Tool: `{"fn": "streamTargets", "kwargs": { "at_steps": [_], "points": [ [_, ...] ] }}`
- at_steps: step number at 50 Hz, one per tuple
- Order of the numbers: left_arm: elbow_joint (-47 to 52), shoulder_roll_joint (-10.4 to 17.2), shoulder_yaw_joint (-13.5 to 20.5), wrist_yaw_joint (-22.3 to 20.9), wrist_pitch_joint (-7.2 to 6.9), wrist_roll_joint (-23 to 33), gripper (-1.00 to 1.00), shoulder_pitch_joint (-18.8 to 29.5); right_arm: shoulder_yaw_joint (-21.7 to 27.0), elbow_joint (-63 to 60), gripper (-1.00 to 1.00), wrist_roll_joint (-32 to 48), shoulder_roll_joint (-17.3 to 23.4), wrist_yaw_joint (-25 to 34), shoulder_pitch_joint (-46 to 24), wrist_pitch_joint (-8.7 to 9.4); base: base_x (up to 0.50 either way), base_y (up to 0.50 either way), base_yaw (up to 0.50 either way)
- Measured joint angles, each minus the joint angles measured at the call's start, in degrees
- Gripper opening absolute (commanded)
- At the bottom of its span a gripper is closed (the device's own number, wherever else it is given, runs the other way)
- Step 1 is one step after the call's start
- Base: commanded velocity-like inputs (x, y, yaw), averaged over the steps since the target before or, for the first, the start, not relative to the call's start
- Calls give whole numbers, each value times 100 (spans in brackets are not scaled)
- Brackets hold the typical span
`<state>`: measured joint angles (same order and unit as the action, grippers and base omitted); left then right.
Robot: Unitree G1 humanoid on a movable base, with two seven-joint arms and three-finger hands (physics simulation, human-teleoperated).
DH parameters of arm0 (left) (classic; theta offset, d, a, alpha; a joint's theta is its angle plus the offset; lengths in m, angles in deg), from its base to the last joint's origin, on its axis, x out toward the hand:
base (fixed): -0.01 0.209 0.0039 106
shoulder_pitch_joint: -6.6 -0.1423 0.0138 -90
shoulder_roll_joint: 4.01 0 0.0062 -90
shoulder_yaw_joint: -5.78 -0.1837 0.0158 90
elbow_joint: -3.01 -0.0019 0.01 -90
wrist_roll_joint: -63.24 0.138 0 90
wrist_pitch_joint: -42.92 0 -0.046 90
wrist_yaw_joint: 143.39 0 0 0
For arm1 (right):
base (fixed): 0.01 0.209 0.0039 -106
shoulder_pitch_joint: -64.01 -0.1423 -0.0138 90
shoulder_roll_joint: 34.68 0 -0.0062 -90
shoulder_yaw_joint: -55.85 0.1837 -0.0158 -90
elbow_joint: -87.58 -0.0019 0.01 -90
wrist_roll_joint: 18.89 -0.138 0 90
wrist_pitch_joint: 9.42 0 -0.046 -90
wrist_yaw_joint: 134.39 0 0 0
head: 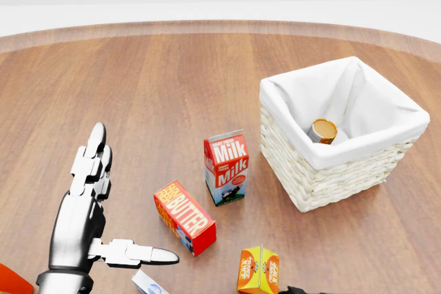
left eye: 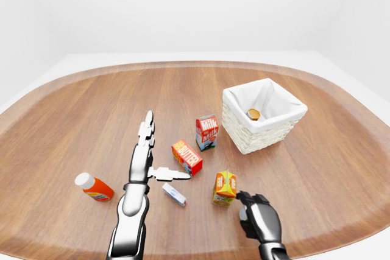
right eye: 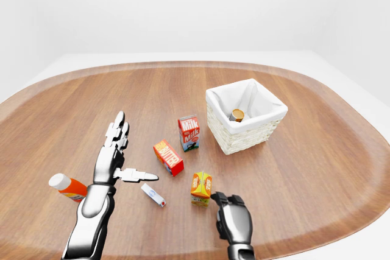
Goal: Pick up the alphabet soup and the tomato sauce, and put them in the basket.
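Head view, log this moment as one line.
left hand open, empty | right hand curled around a can | can in basket | milk carton upright

My silver, segmented left hand (head: 86, 204) is spread flat, palm down: two long fingers (head: 93, 153) lie side by side pointing up the head view, the thumb sticks out sideways to their right, well apart. My forearm runs straight below them. My dark right hand (left eye: 259, 217) is curled, its fingers bent inward, closing on a can.
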<state>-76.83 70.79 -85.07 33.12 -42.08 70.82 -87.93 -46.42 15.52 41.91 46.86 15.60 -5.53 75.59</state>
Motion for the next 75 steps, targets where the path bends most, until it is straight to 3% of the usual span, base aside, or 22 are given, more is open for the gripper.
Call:
{"fn": "streamTargets", "kwargs": {
  "at_steps": [15, 24, 46, 75],
  "points": [
    [0, 0, 0, -1, 0, -1, 100, 0, 35, -239, -100, -119, -13, 1, 145, -1, 0, 0, 0],
    [0, 0, 0, -1, 0, -1, 100, 0, 100, -1183, -100, -813, -19, 101, 548, -1, 0, 0, 0],
    [0, 0, 0, 1, 0, 0, 100, 0, 755, -3501, -100, -2785, -329, 1754, 1242, -1, 0, 0, 0],
    [0, 0, 0, -1, 0, -1, 100, 0, 1572, -4479, -100, -3801, -921, 3140, 984, -1, 0, 0, 0]
  ]
}}
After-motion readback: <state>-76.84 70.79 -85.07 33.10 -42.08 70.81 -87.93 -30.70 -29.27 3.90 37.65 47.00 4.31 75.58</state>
